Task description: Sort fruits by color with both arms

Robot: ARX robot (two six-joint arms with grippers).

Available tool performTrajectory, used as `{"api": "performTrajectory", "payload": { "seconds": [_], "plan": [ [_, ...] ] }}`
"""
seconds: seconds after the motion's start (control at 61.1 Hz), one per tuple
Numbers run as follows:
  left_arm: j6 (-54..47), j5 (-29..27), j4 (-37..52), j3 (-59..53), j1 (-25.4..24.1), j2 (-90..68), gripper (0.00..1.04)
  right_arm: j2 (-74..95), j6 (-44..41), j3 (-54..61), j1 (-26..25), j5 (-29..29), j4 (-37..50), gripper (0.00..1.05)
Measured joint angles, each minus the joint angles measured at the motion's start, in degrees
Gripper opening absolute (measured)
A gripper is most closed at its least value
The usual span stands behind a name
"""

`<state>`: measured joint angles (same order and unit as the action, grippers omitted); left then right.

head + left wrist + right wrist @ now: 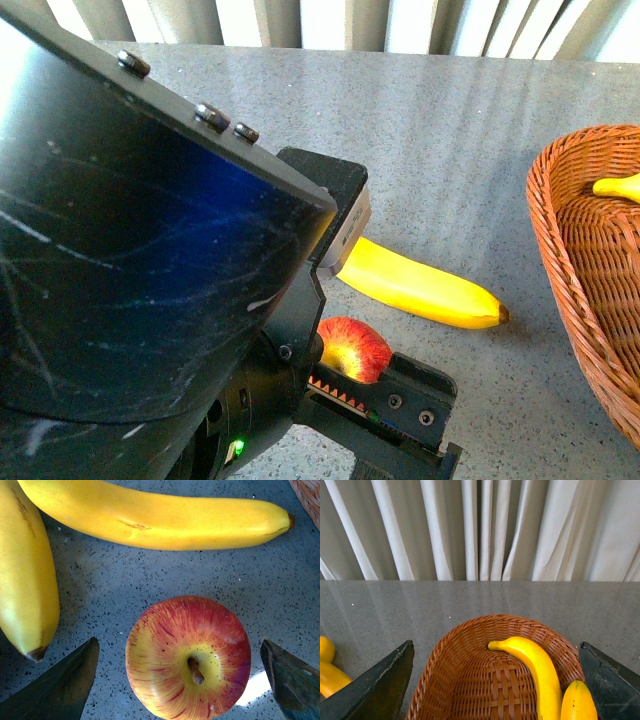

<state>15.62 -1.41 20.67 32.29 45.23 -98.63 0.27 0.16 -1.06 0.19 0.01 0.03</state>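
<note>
Hangs the left gripper (179,645) over the apple (187,657), fingers spread wide, one on each side of the apple, touching nothing. Finds the apple sitting stem up on the grey table (100,600), with a long banana (155,517) just beyond the apple and a second banana (25,570) near the apple too. Could go wrong by closing off the middle: pushes the round apple away, rolls it into the bananas. Could also lose the apple from a weak squeeze on that smooth skin. Might clip the second banana's dark tip with one finger. Holds the right gripper (496,645) far from the apple, over the basket (450,680), fingers spread too, gripping nothing, above two bananas (537,672) lying inside.
</note>
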Motion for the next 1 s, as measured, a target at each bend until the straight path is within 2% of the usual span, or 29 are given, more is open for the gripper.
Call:
{"api": "performTrajectory", "payload": {
  "seconds": [0.998],
  "plan": [
    [-1.55, 1.44, -0.37, 1.42, 0.76, -3.91, 0.96, 0.0, 0.02, 0.0, 0.0, 0.0, 0.0, 0.96]
  ]
}}
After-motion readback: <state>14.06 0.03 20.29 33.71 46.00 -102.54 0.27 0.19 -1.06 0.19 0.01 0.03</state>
